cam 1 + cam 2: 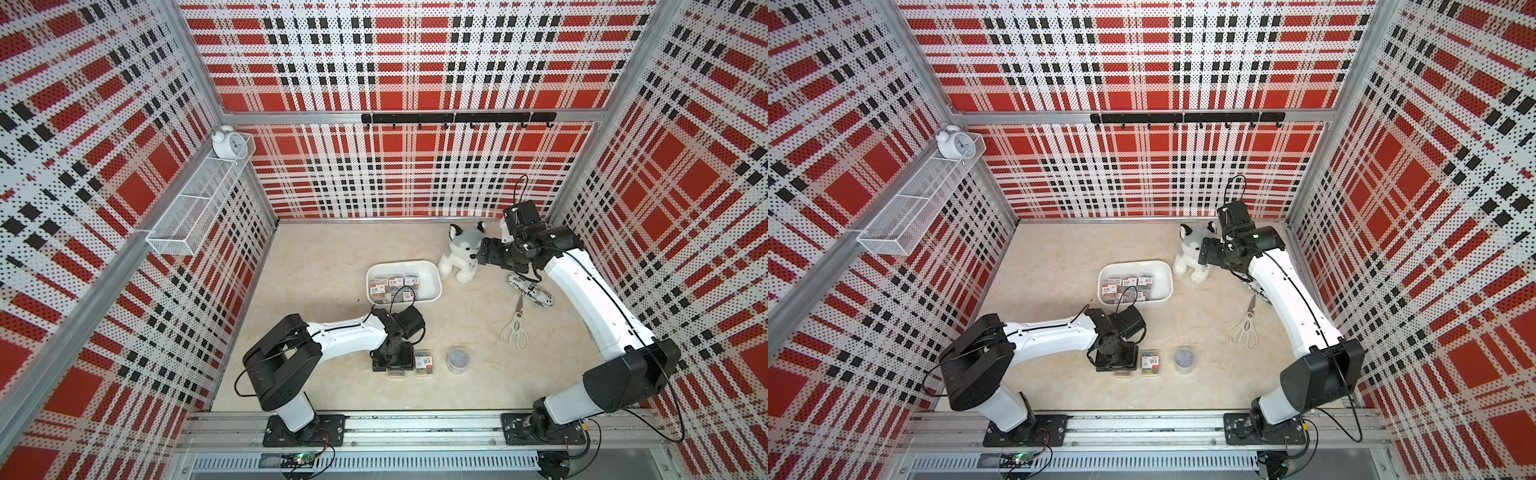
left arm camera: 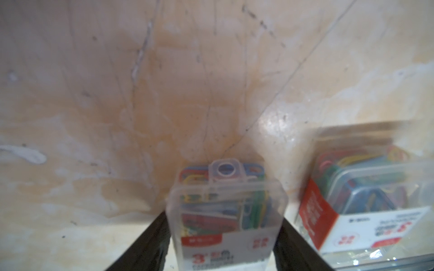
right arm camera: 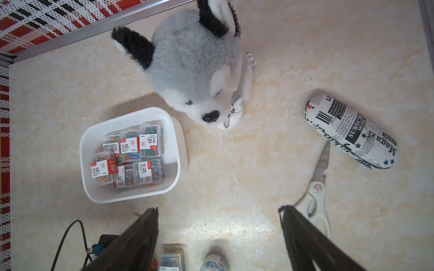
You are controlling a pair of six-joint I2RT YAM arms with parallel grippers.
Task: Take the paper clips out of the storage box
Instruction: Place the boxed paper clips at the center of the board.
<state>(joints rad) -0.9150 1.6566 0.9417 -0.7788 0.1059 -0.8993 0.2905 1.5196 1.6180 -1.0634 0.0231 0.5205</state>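
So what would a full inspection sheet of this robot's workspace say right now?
Surface: beige marbled table.
Job's things: six paper clip cases in the white storage box; one case on the table between the left gripper's fingers; another case and a round tub beside it.
Clutter: plush dog, scissors, newspaper-print case.
Grippers: left gripper straddles its case, grip unclear; right gripper open, empty, raised above the table.
Cables: black cable loops at the wrists and bases.
Surroundings: plaid perforated walls, wire-mesh basket holding an alarm clock, black hook rail.
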